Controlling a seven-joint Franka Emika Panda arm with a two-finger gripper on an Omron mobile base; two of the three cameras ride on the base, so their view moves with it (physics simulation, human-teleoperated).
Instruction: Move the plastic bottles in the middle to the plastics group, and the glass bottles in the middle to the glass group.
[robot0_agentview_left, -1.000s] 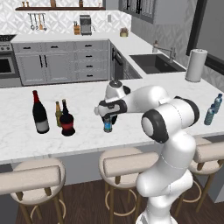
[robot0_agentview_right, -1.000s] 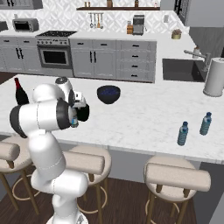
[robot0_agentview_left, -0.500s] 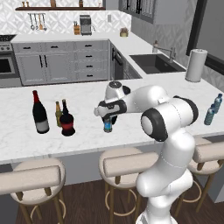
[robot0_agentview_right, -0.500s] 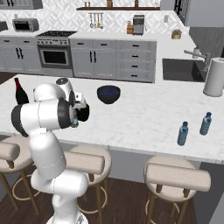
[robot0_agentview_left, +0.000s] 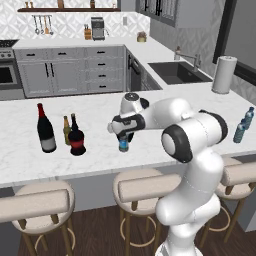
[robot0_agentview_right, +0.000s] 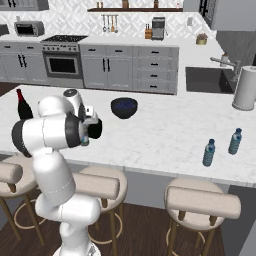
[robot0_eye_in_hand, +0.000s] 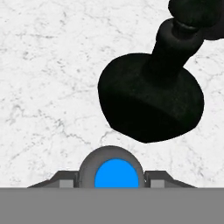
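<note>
Glossy white arm (robot0_agentview_left: 192, 150) of rounded, bulbous segments; dark grey rings at the joints; thick white column toward the frame's bottom; dark gripper (robot0_agentview_left: 123, 136) at its end, left of centre.

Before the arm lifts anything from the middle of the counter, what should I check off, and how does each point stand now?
1. Tool centred over the small clear water bottle with blue cap: ok.
2. Fingers against both sides of the cap: ok, closing looks complete.
3. Squat all-black glass bottle apart from the tool: ok, but close beside it.
4. Water bottle upright on the white marble counter: ok.
5. Two bluish water bottles of the plastics group standing, with space beside them: ok.
6. Grip firm enough to lift: cannot tell.
</note>
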